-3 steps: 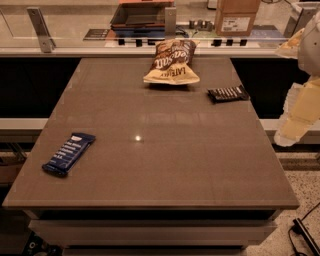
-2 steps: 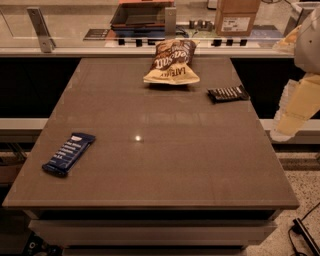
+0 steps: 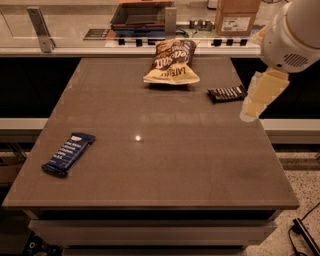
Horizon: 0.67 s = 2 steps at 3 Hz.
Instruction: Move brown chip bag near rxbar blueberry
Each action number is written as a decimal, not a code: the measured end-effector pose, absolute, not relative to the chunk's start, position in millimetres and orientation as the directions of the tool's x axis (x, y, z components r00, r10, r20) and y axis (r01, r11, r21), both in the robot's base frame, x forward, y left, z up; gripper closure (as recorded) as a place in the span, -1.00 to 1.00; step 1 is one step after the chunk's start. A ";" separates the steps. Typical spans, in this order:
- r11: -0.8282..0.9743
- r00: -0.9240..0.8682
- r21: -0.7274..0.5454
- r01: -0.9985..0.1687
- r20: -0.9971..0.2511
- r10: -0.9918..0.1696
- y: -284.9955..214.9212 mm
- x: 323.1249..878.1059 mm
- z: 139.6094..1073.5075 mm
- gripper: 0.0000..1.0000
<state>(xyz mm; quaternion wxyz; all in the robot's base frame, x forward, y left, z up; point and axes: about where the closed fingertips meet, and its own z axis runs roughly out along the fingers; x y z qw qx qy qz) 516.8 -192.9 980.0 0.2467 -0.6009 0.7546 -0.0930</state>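
Three items lie on the table [image 3: 150, 165].

Change since earlier frames: the arm [image 3: 292, 35] has swung left, further into the frame. Its gripper [image 3: 257, 97] now hangs at the table's right edge in the upper right, where it stood clear of the table before. All three items are unmoved.

1. Chip bag [image 3: 171, 62]: upper centre, close to the far edge, lying flat.
2. Blue bar [image 3: 68, 153]: lower left, close to the left edge, set on a diagonal, well apart from the bag.
3. Black bar [image 3: 227, 93]: upper right, near the right edge, just left of the gripper and apart from the bag.

Gripper state: open; it holds nothing visible.

Open room: a broad bare stretch of tabletop runs from the bag across the centre to the blue bar and the near edge.

Writing: white lettering shows on the bag and both bars, and the bag's lower line may read "LATE JULY". A box [image 3: 237, 15] on the counter behind carries a white label, unreadable.
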 end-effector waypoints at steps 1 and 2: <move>0.243 -0.116 -0.504 -0.829 -0.269 -0.956 -177.0 562.0 969.1 -1.00; 0.225 -0.087 -0.584 -0.780 -0.255 -0.963 -166.0 605.9 962.1 -1.00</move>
